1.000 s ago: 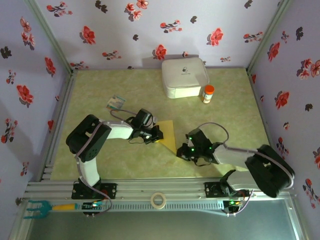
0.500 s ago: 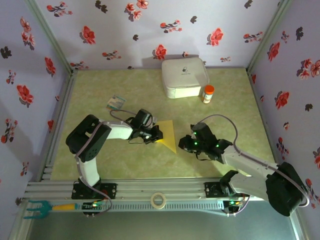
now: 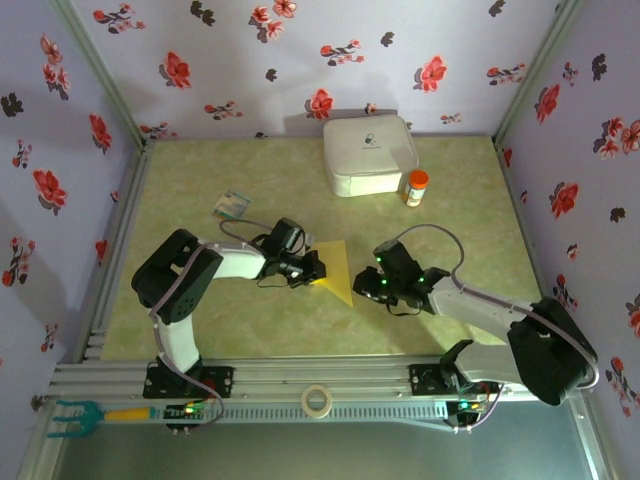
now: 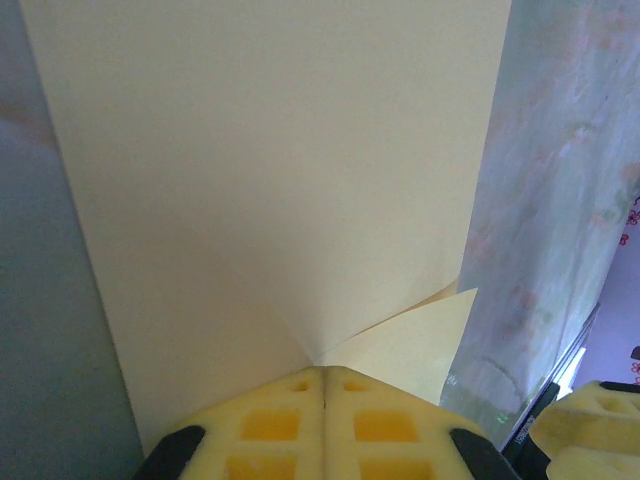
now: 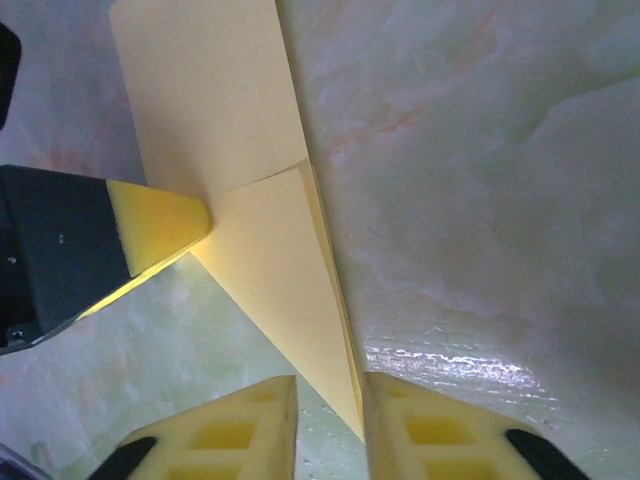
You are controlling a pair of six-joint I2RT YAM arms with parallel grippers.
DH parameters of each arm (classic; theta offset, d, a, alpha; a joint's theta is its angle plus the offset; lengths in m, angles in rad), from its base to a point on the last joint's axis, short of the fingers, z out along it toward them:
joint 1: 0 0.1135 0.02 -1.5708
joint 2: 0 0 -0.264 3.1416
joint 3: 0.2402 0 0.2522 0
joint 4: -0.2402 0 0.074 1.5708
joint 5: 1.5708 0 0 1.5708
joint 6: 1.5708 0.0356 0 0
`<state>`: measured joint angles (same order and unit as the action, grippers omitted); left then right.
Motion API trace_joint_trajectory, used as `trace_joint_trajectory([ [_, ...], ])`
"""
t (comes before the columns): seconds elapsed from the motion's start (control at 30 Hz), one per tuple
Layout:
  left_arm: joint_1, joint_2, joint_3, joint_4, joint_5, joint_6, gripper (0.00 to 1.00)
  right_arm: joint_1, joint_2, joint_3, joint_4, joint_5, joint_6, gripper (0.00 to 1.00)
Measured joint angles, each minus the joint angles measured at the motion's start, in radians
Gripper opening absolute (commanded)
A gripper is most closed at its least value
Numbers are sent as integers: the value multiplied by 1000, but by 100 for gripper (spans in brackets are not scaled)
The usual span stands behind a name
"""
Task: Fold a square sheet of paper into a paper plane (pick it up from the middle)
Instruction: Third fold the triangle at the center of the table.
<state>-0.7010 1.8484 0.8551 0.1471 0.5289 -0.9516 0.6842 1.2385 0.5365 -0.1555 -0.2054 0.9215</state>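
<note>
Though light and floppy, thin yellow square sheet of paper (image 3: 338, 265), left gripper (image 4: 325, 392) clamped on it; right gripper (image 5: 327, 415) apart; likely best held at stiffer folded corner.

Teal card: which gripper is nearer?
Left. The left gripper is just near-right of the teal card; the right gripper sits farther right, beyond the yellow paper.

This is looking like a robot-testing cell in a lab. A left arm (image 3: 235, 262) and a right arm (image 3: 480, 308) are sitting bolted to an aluminium rail (image 3: 330, 375) at the near edge of a green marbled tabletop (image 3: 200, 170). Lilac flower-print panels (image 3: 250, 50) are closing it in on three sides, metal strips (image 3: 100, 70) are running up the corners, and a roll of tape (image 3: 318, 400) is lying by the rail.
</note>
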Motion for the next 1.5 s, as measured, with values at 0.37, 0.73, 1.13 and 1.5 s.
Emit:
trace_joint_trajectory([
  [0.37, 0, -5, 0, -4, -6, 0, 0, -6, 89, 31, 24, -14, -36, 40],
  [0.73, 1, -10, -2, -10, -13, 0, 0, -13, 243, 160, 30, -60, -101, 40],
  [1.13, 1, -13, -7, -2, -13, 0, 0, -38, 322, 167, 52, -77, -127, 26],
  [1.5, 1, -53, -20, -6, -15, 0, 13, -59, 321, 166, 95, -114, -137, 6],
])
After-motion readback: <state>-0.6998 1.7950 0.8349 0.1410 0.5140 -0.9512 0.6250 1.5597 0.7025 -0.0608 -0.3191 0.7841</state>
